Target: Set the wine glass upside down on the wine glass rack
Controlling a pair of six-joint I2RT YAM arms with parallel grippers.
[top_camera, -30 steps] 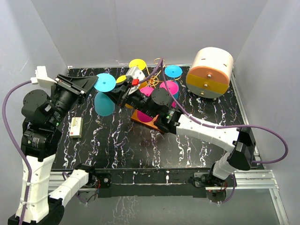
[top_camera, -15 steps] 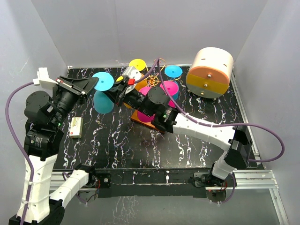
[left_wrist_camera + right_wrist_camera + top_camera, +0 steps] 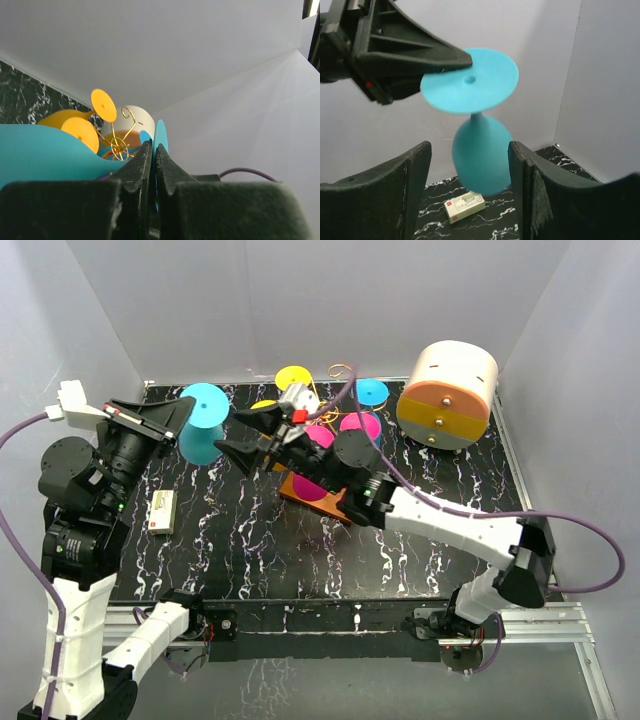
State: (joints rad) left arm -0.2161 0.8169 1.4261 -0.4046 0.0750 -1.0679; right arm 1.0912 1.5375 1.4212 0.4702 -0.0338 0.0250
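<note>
The wine glass [image 3: 203,405], teal, hangs upside down above the far left of the desk [image 3: 240,540], foot up and bowl down, left of the wine glass rack [image 3: 297,497]. The left jaws are closed narrow on the rim of its foot. The right jaws stand wide, one finger on each side of the bowl, apart from it. A yellow glass [image 3: 293,377], a pink glass [image 3: 360,425] and a blue glass [image 3: 372,392] cluster at the rack.

Wine glass [image 3: 481,155]: solid turquoise. Wine glass rack [image 3: 322,510]: gold wire, orange-brown base; by it a yellow glass [image 3: 293,377], a magenta glass [image 3: 360,424] and a second turquoise glass [image 3: 372,392]. Worktop [image 3: 250,550]: black with white marble veining; drum container [image 3: 448,395]: cream with orange, yellow and grey bands.
</note>
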